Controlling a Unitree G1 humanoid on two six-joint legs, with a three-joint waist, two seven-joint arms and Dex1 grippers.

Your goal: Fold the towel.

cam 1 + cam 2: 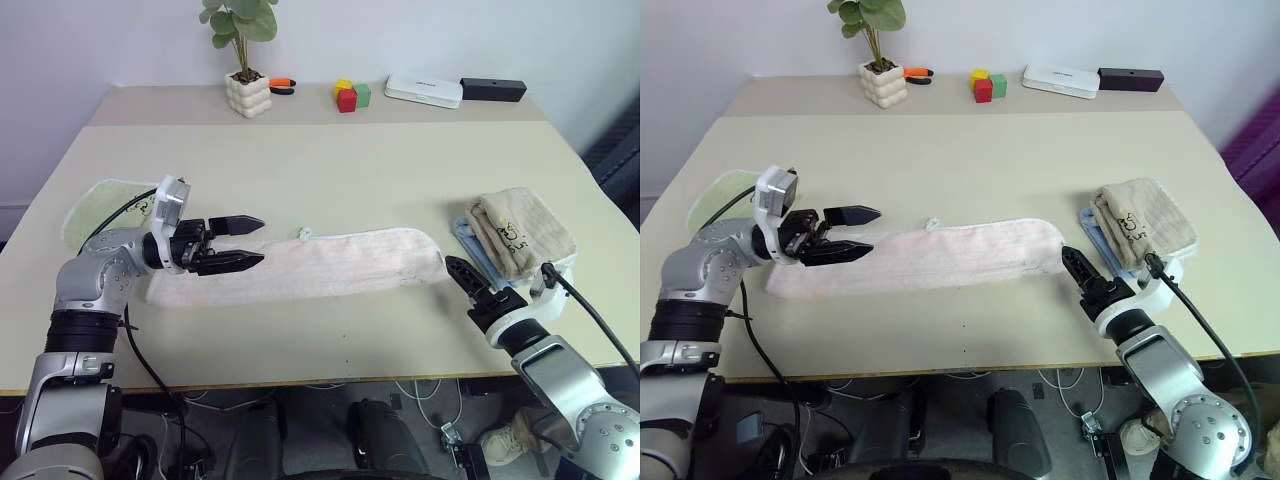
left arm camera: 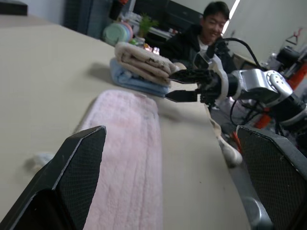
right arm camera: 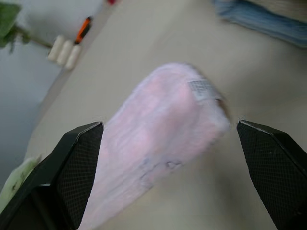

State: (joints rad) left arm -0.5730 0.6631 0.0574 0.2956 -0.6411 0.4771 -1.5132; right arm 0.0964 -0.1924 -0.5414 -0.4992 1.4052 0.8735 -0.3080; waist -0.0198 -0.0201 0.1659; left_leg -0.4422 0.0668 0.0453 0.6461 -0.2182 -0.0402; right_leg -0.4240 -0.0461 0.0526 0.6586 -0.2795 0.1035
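Note:
The pale pink towel lies flat on the table as a long narrow strip running left to right, with a small loop tag at its far edge. My left gripper hovers over the strip's left part, pointing right, its fingers open and empty. My right gripper sits just off the towel's rounded right end, open with nothing between its fingers. The left wrist view looks along the towel toward the right gripper.
A folded beige towel rests on a blue cloth at the right. A light green towel lies at the left edge. Along the back stand a potted plant, coloured blocks, a white box and a black box. A person sits beyond the table.

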